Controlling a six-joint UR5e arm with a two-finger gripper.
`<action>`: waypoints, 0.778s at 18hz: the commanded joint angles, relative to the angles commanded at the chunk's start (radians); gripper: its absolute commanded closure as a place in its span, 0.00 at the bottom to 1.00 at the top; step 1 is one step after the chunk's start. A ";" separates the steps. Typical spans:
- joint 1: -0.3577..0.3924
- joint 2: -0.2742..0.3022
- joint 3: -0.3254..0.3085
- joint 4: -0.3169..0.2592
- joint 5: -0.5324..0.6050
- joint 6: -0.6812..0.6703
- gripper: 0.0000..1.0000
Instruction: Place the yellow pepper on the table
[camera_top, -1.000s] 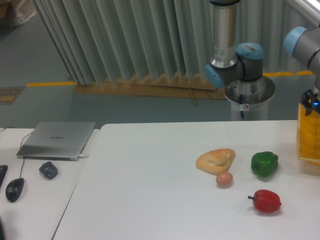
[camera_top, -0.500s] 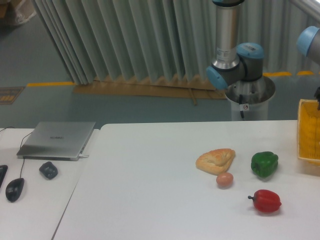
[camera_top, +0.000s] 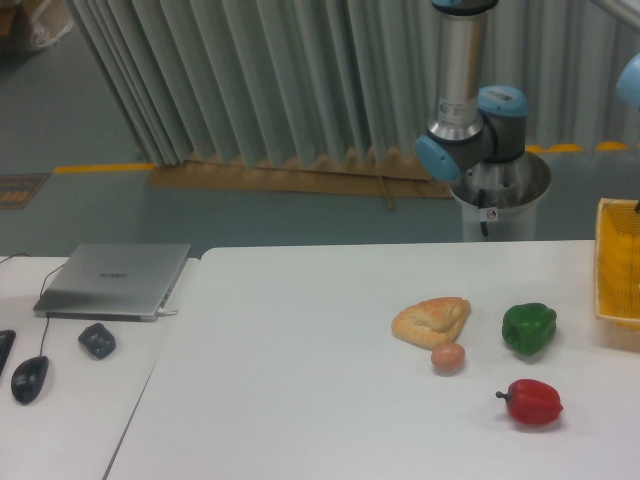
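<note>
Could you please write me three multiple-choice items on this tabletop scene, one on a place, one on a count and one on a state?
1. Where does the egg lie?
A. just in front of the bread
B. on the laptop
C. inside the yellow basket

2. How many bell peppers lie on the table?
A. one
B. two
C. four

3. In what state is the laptop on the side desk?
A. open, screen facing the camera
B. closed, lid down
C. standing on its edge

Answers: 1 A, the egg sits at the near edge of the bread. 2 B, only the green pepper and the red pepper show on it; no yellow pepper is visible. 3 B, the grey lid lies flat.
</note>
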 joint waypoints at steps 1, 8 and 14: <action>0.002 0.002 -0.018 0.021 0.002 0.005 0.00; 0.020 -0.012 -0.022 0.054 0.086 0.023 0.00; 0.008 -0.015 -0.016 0.055 0.086 0.008 0.00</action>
